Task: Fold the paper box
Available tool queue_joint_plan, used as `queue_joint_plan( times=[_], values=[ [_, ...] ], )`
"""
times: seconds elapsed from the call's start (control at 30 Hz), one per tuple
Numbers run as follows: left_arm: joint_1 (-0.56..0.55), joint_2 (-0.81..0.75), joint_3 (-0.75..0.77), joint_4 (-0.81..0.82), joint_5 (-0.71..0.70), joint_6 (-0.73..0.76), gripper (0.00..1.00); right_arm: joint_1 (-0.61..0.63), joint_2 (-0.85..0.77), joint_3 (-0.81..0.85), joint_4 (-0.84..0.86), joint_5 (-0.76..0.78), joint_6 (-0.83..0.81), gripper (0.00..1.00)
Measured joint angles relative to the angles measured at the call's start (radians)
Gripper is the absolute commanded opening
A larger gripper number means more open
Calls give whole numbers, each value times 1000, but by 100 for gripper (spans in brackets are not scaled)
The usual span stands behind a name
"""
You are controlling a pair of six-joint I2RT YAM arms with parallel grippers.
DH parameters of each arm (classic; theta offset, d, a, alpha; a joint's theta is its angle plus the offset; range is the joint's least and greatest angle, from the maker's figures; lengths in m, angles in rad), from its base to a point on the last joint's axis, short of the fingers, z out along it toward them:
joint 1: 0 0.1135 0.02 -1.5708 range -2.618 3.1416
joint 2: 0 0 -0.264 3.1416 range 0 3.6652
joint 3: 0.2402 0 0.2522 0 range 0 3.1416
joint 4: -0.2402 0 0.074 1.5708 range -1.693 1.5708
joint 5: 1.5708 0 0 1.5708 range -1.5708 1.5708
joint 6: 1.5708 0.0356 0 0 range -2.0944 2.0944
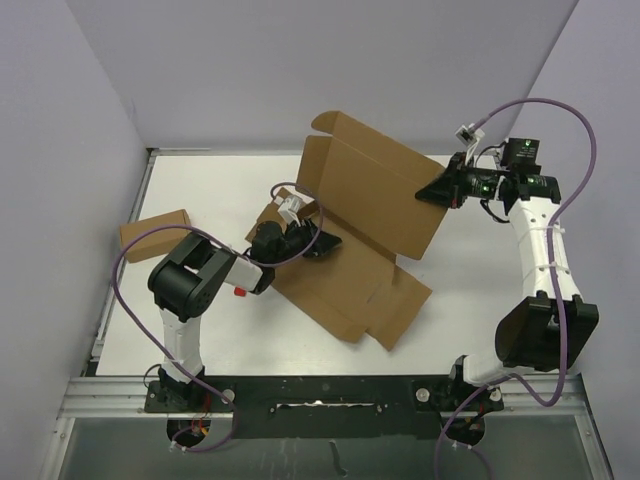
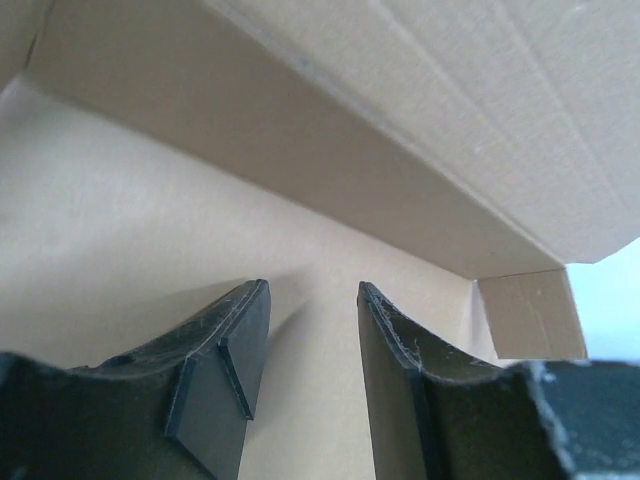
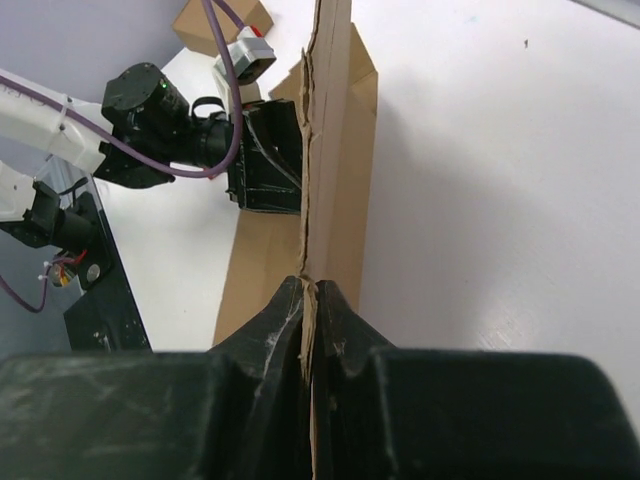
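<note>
The paper box [image 1: 372, 190] is a large brown cardboard sheet in the middle of the table, with one panel raised upright and the rest [image 1: 345, 290] lying flat. My right gripper [image 1: 438, 190] is shut on the right edge of the upright panel; in the right wrist view the cardboard edge [image 3: 322, 150] runs straight into the pinched gripper [image 3: 311, 285]. My left gripper [image 1: 322, 241] sits low over the flat part, at the foot of the raised panel. In the left wrist view the left gripper [image 2: 313, 292] is open, with only bare cardboard [image 2: 150, 220] behind the gap.
A much smaller brown cardboard box [image 1: 155, 233] lies at the table's left edge, also seen in the right wrist view as a small box [image 3: 215, 22]. A small red block [image 1: 240, 292] shows beside the left arm. Purple cables loop over both arms.
</note>
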Motion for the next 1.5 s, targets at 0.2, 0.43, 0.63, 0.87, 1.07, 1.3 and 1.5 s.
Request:
queue_joint_plan(
  times=[0.2, 0.43, 0.63, 0.87, 1.07, 1.3, 1.5],
  values=[
    [-2, 0, -74, 94, 8, -89, 47, 31, 0, -24, 0, 46, -3, 0],
    [-27, -16, -98, 124, -22, -202, 67, 18, 0, -24, 17, 56, 10, 0],
    [-57, -87, -95, 117, -122, -285, 76, -42, 0, 6, 87, 18, 106, 0],
    [-71, -93, -1, 133, -201, -382, 79, -68, -28, -2, 243, -54, 281, 0],
    [-90, -92, 76, 189, -225, -415, 80, -68, -45, -51, 386, -119, 433, 0],
    [-110, -77, 89, 192, -235, -437, 80, -68, -45, -148, 576, -157, 622, 0],
    [-112, -59, 113, 192, -240, -444, 63, -60, -45, -181, 637, -164, 682, 0]
  ],
)
